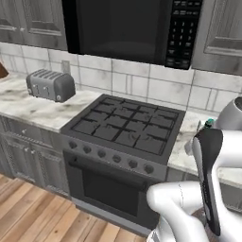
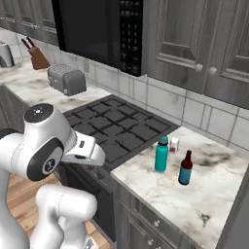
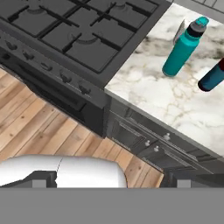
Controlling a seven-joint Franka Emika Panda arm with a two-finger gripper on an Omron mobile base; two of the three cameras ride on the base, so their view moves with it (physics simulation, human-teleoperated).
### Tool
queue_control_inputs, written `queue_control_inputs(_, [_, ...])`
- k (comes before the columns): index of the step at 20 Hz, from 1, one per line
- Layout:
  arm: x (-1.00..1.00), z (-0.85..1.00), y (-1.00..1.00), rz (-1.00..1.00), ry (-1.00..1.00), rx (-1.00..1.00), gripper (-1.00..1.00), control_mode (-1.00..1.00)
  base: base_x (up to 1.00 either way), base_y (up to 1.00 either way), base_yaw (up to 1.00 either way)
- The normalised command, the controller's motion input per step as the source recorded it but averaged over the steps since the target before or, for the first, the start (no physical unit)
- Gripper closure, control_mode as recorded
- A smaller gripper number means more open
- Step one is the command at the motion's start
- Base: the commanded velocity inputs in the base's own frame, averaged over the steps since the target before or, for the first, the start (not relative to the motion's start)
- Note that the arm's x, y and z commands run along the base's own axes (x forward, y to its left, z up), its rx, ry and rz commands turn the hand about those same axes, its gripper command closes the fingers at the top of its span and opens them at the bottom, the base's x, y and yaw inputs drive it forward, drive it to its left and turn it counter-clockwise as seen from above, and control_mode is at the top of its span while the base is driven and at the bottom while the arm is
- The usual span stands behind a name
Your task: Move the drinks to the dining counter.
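Three drinks stand together on the marble worktop to the right of the stove, grouped near its back left corner, close to the edge that meets the stove. The teal water bottle is upright and nearest the stove; just behind it, toward the tiled wall, sits a small pale can, and just to its right stands the small brown bottle with a blue label, also upright. They are near one another but apart, which should leave room for fingers to slip around one at a time. No tall wine bottle can be made out here, and the dining counter is not in these views, so every drink still waits to be carried.

From the hand camera the water bottle and part of the brown bottle lie toward the top right, with the worktop's front edge and drawers below. The hand seems to hang out over the floor in front of the cabinets, well apart from the bottles, looking down at them. Its fingertips are hard to make out, but the fingers stand fully spread and hold nothing, likely readied for a first grasp. The water bottle, nearest the stove-side edge and unobstructed at the front, looks the easiest pick.
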Motion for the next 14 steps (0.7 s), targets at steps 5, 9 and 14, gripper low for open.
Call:
queue_control_inputs(5, [0.0,0.0,0.0,0.0,0.0,0.0,-1.0,1.0,-0.03,-0.26,-0.35])
queue_control_inputs(9, [0.0,0.0,0.0,0.0,0.0,0.0,-1.0,1.0,0.0,-0.2,-0.59])
queue_control_inputs(14, [0.0,0.0,0.0,0.0,0.0,0.0,-1.0,1.0,0.03,-0.3,-0.7])
